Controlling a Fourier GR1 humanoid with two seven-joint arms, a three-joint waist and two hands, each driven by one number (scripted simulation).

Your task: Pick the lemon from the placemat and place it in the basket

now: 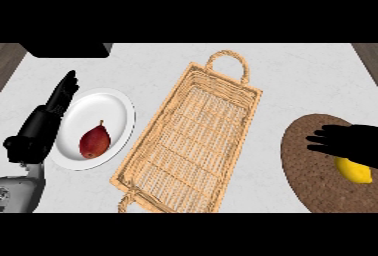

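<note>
Our right hand (348, 142) hung over the round brown placemat (314, 175) at the right of the counter, its fingers spread and reaching toward the view's left, curled round nothing that we could see. The lemon (354, 171) lay on the placemat just below that hand, its upper end hidden under the palm; whether the hand touched it we could not tell. We judged the task barely begun: the lemon was not yet lifted, and the wicker basket (221, 95) in the middle of the counter held nothing. The grasp, the carry to the left and the release all remained. The lemon looked bright yellow, smooth and oval. Our left hand (52, 115) rested open, fingers up, beside a white plate (118, 107) bearing a red pear (94, 141).
</note>
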